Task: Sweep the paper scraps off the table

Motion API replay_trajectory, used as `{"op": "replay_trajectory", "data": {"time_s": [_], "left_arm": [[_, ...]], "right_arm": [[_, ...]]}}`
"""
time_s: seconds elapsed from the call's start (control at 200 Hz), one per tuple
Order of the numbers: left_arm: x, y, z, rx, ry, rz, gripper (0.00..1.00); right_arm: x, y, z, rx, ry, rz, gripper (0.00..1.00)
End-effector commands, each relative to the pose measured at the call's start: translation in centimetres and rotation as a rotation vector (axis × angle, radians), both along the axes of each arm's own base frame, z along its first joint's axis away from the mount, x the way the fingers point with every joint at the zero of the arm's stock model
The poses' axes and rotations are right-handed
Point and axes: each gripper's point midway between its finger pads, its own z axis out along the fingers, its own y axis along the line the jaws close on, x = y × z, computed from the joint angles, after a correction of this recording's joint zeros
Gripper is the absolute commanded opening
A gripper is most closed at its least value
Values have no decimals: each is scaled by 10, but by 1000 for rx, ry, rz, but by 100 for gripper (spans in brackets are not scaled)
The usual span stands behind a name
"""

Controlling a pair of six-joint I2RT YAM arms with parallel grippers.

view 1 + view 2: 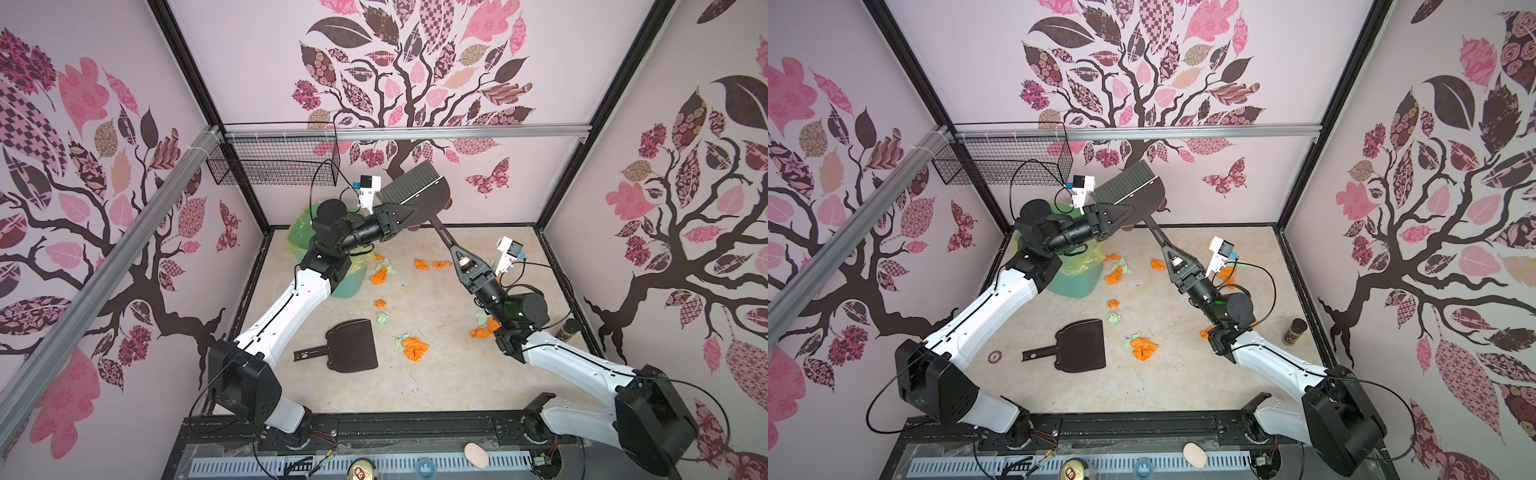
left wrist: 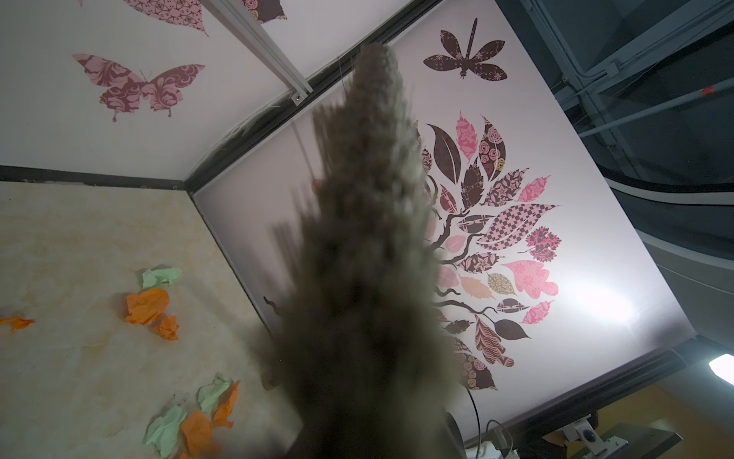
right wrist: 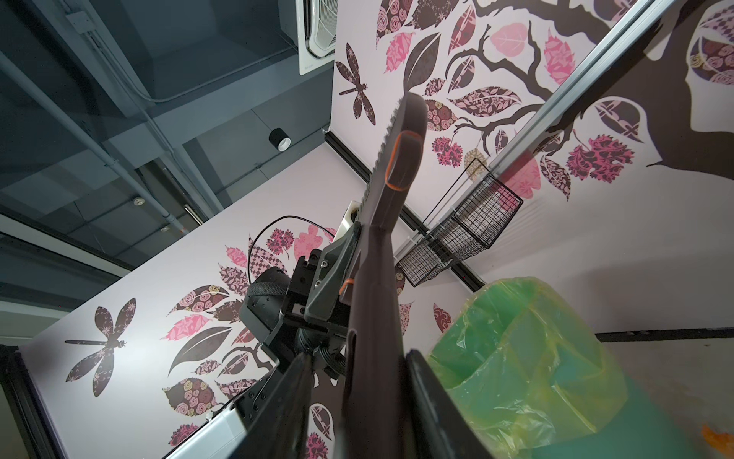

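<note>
Now, with the left end effector clamping the brush head and the right end effector closing on its handle at upper centre, we should confirm that grip before releasing, paper scraps dotting the desk mid-frame.

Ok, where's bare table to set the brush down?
Bare: the table strip between the dustpan and the front rail. Crowded: paper scraps beside the green bin and by the right arm.

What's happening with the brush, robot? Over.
Left gripper shut on brush, raised. Right gripper around its handle, grip unclear. Paper scraps scattered on table; dustpan lying idle.
</note>
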Motion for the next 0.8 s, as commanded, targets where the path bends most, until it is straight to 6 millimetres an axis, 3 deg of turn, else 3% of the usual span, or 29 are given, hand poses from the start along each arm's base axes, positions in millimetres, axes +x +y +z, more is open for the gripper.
{"op": "replay_trajectory", "data": {"time_s": [0.0,0.315,0.47,0.62,0.795], "left_arm": [[-8,-1,-3,15,-25,-12,0],[-10,-2,-9,21,-16,-15,0],[-12,-3,-12,28,-16,-17,0],[-14,-2,-10,28,-23,-17,0],[-16,-3,-7,28,-34,-21,0]], "right_arm": [[-13,-10,42,98,-125,-5,37],[-12,-14,43,116,-135,-32,25],[-14,-19,45,121,-148,-58,36],[-15,-21,47,125,-151,-63,39],[-13,-20,45,123,-136,-60,26]]}}
